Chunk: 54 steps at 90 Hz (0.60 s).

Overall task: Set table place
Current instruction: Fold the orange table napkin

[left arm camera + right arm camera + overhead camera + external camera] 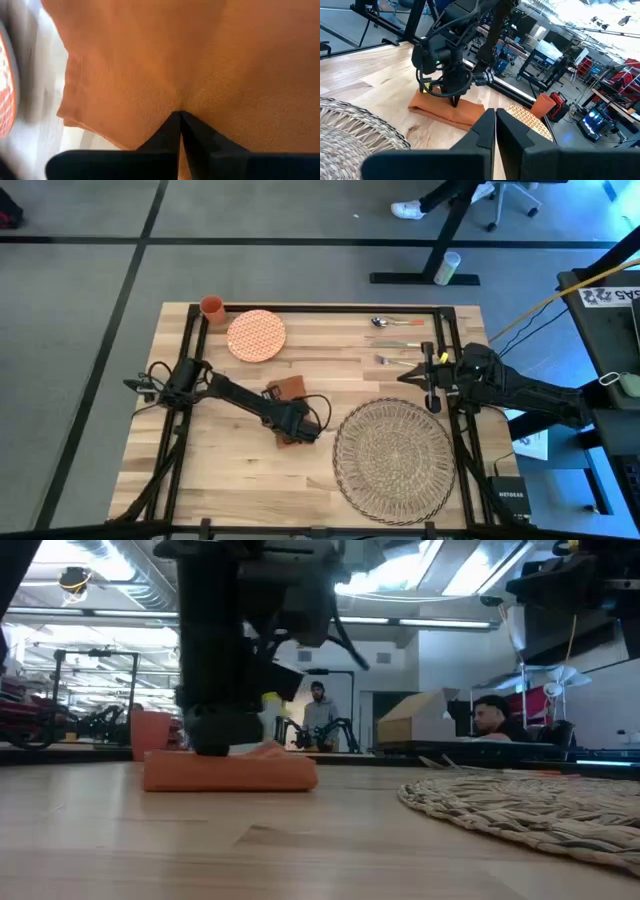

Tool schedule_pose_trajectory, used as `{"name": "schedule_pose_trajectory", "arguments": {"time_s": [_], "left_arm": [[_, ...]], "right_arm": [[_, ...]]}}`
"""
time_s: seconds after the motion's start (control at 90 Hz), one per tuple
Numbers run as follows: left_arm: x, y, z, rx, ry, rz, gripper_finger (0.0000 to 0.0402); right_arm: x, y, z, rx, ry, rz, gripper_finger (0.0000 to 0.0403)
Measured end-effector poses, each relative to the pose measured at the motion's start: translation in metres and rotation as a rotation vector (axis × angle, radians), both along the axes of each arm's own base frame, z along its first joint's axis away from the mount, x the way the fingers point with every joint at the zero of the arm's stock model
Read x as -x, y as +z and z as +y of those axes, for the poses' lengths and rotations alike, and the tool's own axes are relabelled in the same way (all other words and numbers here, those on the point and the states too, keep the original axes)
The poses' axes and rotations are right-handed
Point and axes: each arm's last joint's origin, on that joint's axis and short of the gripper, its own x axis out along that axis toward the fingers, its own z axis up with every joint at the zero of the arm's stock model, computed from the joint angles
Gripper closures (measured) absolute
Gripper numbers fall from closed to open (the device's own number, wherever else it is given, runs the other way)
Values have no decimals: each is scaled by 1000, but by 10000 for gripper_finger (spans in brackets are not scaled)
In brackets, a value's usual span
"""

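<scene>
The place, a round woven straw mat [392, 458], lies flat on the table [230, 480] at the near right. A rust-orange napkin [288, 387] lies flat at the table's middle, left of the mat. My left gripper [179, 119] stands on the napkin, pointing down, shut on its cloth. My right gripper [495, 117] hovers shut and holds nothing near the table's right rail, beyond the mat's far edge, facing the napkin. My left gripper comes at the napkin from above, its fingers pointing down [455, 102]. The shut tips meet on the cloth's upper face [180, 102], where faint creases run in toward them. The napkin lies flat on the table [230, 772]. One layer or several, I cannot tell.
An orange-patterned plate [256, 335] and an orange cup [212, 306] stand at the far left. A spoon [385, 322] and forks [398, 346] lie at the far right. Black frame rails [452, 430] run along the table's sides. People show in the room beyond the table.
</scene>
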Motion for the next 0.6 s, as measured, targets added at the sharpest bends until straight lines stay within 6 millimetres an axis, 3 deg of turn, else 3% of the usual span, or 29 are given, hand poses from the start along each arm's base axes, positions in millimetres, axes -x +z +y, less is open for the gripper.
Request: {"name": "schedule_pose_trajectory", "arguments": {"time_s": [0.311, 0.6], "left_arm": [[22, 5, -26, -56, -11, 85, 401], [28, 53, -44, 75, -19, -169, 401]], "right_arm": [[0, 0, 0, 0, 0, 0, 402], [0, 0, 0, -6, -1, 0, 402]]}}
